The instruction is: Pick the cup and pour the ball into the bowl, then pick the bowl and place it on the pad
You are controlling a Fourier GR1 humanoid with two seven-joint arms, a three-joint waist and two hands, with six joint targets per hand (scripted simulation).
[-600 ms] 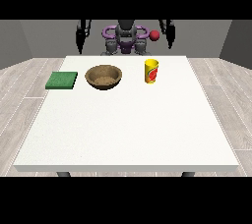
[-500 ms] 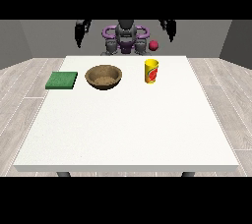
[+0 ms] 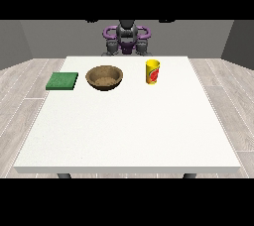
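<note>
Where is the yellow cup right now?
In the front view, the yellow cup stands upright toward the table's far edge, right of the brown wooden bowl, apart from it.

surface (image 3: pixel 124 131): white, matt, faintly speckled | bowl (image 3: pixel 104 78): brown, wood-like, rough grainy inside | cup (image 3: pixel 153 72): yellow, smooth, plastic-looking, red print | pad (image 3: pixel 62 81): green, matt, cloth-like | floor (image 3: pixel 25 79): pale wood-look planks | robot torso (image 3: pixel 126 39): grey and purple, slightly glossy
</note>
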